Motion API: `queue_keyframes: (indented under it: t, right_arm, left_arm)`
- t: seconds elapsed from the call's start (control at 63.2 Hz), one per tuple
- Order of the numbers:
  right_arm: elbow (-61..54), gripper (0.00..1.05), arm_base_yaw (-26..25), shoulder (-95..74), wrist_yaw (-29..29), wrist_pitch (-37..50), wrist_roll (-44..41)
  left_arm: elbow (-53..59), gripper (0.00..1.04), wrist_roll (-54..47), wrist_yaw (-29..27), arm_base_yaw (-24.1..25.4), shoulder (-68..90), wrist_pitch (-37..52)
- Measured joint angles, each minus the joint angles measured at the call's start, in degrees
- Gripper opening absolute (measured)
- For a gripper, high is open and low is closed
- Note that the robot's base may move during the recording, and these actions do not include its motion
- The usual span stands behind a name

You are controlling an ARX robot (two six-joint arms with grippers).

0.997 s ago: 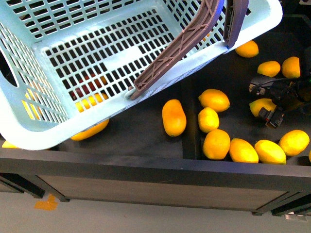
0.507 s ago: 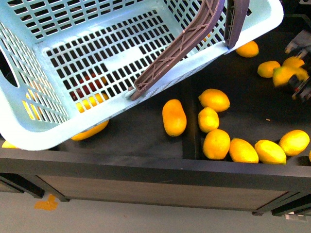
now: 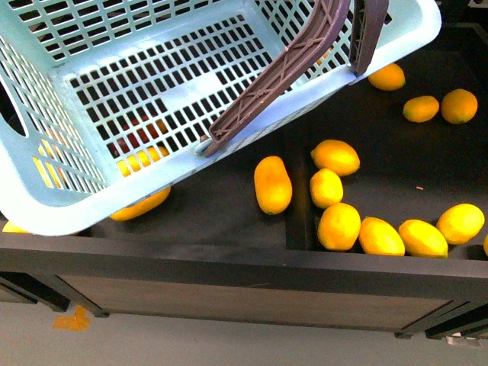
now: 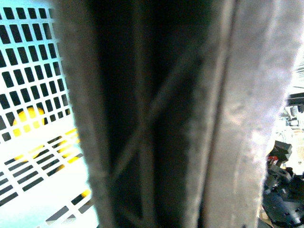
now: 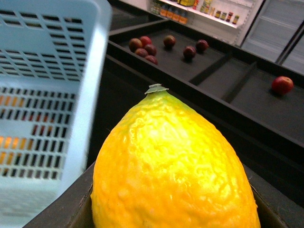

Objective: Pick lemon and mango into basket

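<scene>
The right gripper has left the front view, and one fruit is gone from the right bin with it. That lemon now fills the right wrist view, clear of the shelf and just beside the basket. The jaws are out of frame, but I judge them clamped on it, so the pick looks done and the drop is still to come. The lemon's skin is pebbled and waxy, tapering to a greenish tip. The basket is pale turquoise plastic lattice, tilted, its floor empty. A ribbed brown handle blocks the left wrist view, so I cannot tell the left gripper's state. The mango, smooth and longer, lies untouched in the left bin.
</scene>
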State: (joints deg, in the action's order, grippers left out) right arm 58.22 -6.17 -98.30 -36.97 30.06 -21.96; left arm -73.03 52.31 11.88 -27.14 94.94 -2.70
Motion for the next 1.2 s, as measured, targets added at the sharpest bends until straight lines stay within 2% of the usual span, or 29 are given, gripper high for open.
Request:
queue_keyframes:
  t: [0.127,0.301,0.57,0.617,0.744,0.997,1.203]
  right_arm:
    - [1.1,0.61,10.0,-1.0,6.0,0.1,3.1]
    - [4.9,0.61,18.1,-4.6,13.5,-0.9,5.6]
    - [8.7,0.61,24.4,-7.2,18.3,-2.5,7.3]
    - [9.0,0.7,25.3,-7.8,20.0,-2.7,7.5]
    - [8.6,0.97,25.5,-8.5,26.8,-0.8,10.4]
    - [-1.0,0.96,20.5,-1.2,40.7,4.2,19.3]
    - [-2.6,0.96,19.5,1.4,41.9,5.0,21.2]
  left_arm:
    - [0.0,0.15,0.0,0.1,0.0,0.0,0.0]
    - [0.0,0.15,0.0,-0.1,0.0,0.0,0.0]
    - [0.0,0.15,0.0,0.1,0.0,0.0,0.0]
    - [0.0,0.15,0.0,0.1,0.0,0.0,0.0]
    - [0.0,0.15,0.0,0.0,0.0,0.0,0.0]
    - [0.0,0.15,0.1,-0.3,0.0,0.1,0.0]
    - [0.0,0.15,-0.2,0.2,0.0,0.1,0.0]
